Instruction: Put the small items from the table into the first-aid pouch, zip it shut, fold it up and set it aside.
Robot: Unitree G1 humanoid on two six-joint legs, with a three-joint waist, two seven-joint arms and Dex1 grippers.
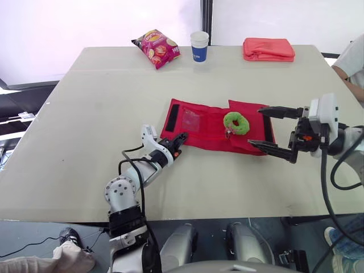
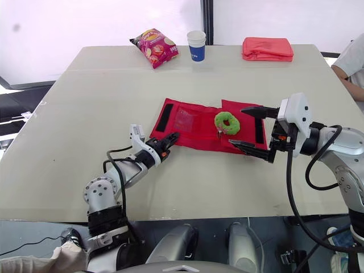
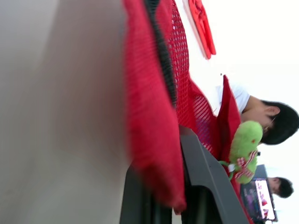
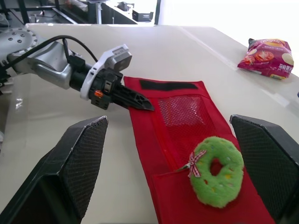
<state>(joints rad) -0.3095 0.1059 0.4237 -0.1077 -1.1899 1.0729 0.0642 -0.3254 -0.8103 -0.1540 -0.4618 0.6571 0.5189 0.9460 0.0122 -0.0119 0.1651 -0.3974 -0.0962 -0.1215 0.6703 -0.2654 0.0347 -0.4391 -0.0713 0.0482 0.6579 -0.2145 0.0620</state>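
Observation:
The red first-aid pouch (image 1: 199, 133) lies unfolded flat in the middle of the table, with a black strip at its left end and a mesh pocket. A green plush ring (image 1: 236, 123) with a small bow rests on its right half. My left gripper (image 1: 181, 139) is shut on the pouch's near left edge; in the left wrist view the red fabric (image 3: 149, 116) sits between the fingers. My right gripper (image 1: 256, 127) stands wide open at the pouch's right end, its fingertips short of the plush ring (image 4: 216, 177) without touching it.
Along the table's far edge are a crisp bag (image 1: 156, 48), a paper cup (image 1: 199, 45) and a folded red cloth (image 1: 268, 49). A person's sleeve (image 1: 352, 60) shows at the far right. Bare tabletop (image 1: 85, 142) lies to the left and front.

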